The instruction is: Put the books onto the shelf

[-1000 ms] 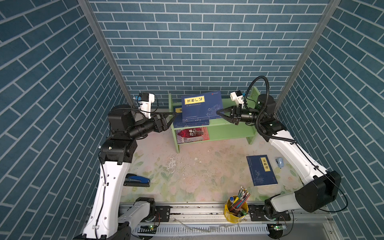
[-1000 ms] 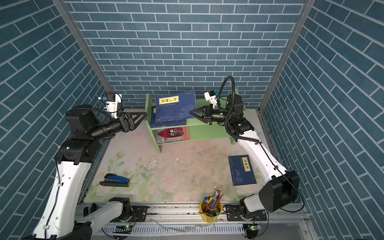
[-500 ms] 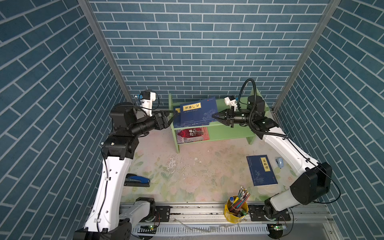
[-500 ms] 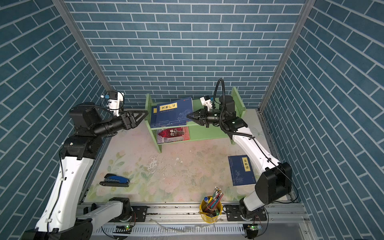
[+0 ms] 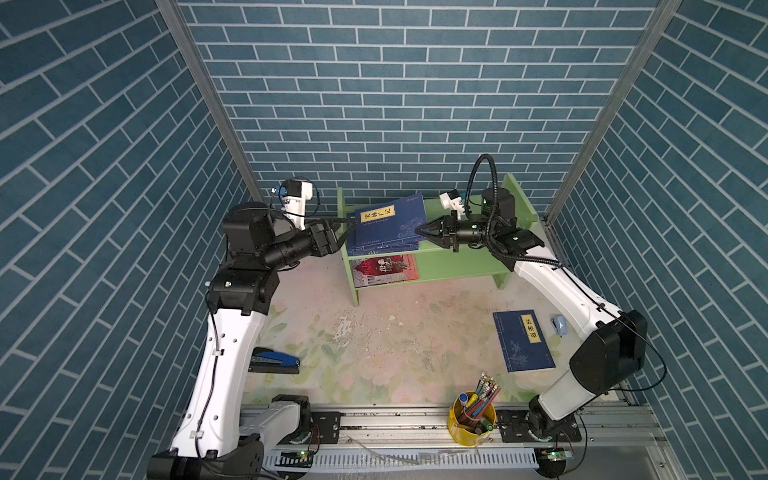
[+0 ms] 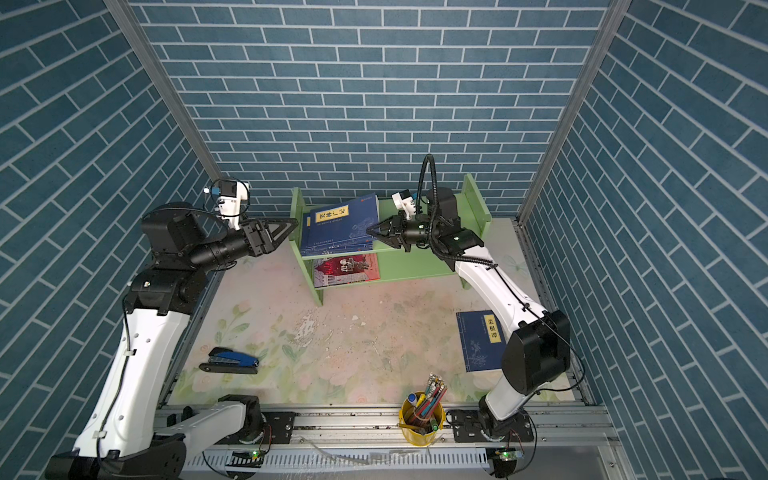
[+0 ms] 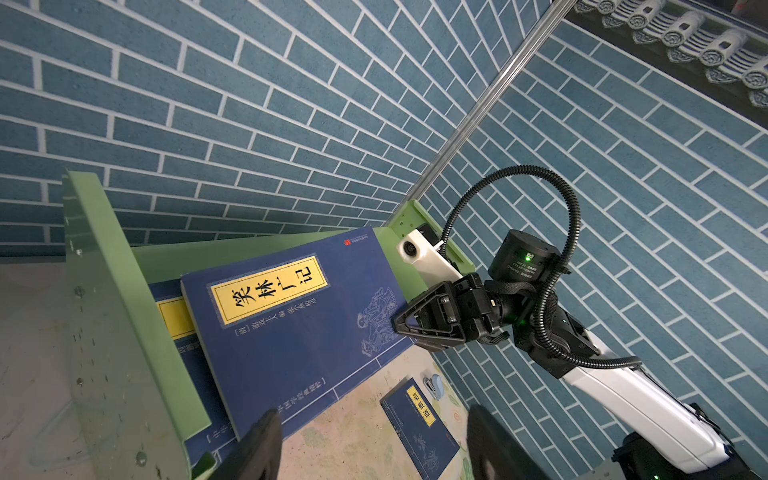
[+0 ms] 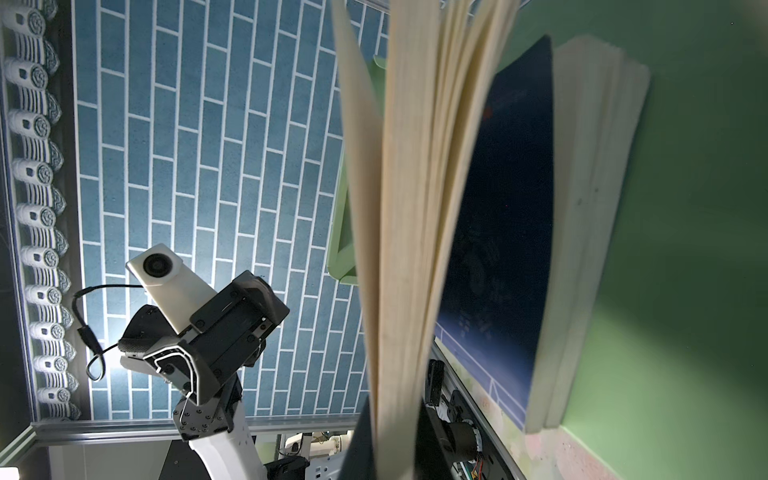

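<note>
Grip is thin: the right gripper (image 5: 420, 230) pinches shut on the navy book (image 5: 386, 226) by its page edge, the book slanting away from its jaws over the shelf (image 5: 457, 267)'s upper tier. Lowering it flat before release looks wisest; the left gripper (image 5: 350, 230) gapes empty opposite.

The shelf (image 5: 457, 266) looks like wood under smooth, matt light-green paint. The navy paperback (image 5: 388, 232) on its top tier has a smooth card cover with a faint sheen and a flat yellow label, and the right wrist view shows its cream, uncoated paper pages (image 8: 415, 208). The floral table mat (image 5: 374, 345) is matt and scuffed with chipped white patches, the arms' white shells (image 5: 224, 353) are glossy plastic, and the cable conduit (image 7: 528, 169) is ribbed black plastic.
</note>
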`<action>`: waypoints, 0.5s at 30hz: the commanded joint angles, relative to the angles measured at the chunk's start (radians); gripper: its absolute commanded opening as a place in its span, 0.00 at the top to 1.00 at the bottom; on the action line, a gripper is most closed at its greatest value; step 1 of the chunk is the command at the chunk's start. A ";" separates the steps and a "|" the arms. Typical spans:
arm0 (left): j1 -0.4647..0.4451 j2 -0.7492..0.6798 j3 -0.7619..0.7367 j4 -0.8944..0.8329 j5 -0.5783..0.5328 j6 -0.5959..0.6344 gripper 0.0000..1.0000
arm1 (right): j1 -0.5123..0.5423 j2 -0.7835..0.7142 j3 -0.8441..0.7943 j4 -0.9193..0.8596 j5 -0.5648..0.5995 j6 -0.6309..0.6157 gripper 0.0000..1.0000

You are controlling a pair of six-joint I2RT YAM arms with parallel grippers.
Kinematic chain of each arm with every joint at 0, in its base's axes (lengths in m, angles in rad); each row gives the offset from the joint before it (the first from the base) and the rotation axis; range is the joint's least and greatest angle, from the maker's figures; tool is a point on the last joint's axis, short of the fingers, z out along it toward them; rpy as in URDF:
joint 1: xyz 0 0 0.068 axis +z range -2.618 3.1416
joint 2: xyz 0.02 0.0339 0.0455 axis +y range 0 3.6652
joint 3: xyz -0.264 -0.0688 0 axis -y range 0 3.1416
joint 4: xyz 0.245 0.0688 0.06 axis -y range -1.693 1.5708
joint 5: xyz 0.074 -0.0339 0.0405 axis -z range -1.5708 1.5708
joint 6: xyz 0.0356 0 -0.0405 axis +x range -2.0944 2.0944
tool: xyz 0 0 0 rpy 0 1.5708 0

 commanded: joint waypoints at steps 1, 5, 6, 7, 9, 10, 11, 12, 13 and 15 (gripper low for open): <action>0.006 0.001 -0.010 0.029 0.021 0.000 0.28 | 0.007 0.004 0.052 0.015 0.008 -0.043 1.00; 0.006 0.002 -0.014 0.032 0.025 -0.002 0.28 | 0.011 0.008 0.058 -0.019 0.024 -0.057 1.00; 0.006 0.001 -0.016 0.033 0.026 -0.004 0.28 | 0.012 0.006 0.056 -0.023 0.028 -0.058 1.00; 0.006 0.001 -0.018 0.036 0.027 -0.006 0.28 | 0.013 0.005 0.053 -0.022 0.032 -0.059 1.00; 0.006 0.001 -0.022 0.042 0.028 -0.010 0.28 | 0.016 0.006 0.051 -0.026 0.040 -0.059 1.00; 0.006 -0.001 -0.023 0.045 0.027 -0.014 0.28 | 0.018 0.006 0.050 -0.025 0.044 -0.059 1.00; 0.006 0.000 -0.025 0.048 0.029 -0.016 0.28 | 0.020 0.007 0.051 -0.027 0.047 -0.058 1.00; 0.006 -0.001 -0.027 0.050 0.030 -0.017 0.28 | 0.022 0.011 0.053 -0.029 0.052 -0.059 1.00; 0.006 -0.001 -0.027 0.051 0.031 -0.019 0.28 | 0.024 0.012 0.056 -0.033 0.055 -0.059 1.00; 0.006 0.000 -0.029 0.055 0.032 -0.021 0.28 | 0.026 0.017 0.060 -0.037 0.058 -0.057 1.00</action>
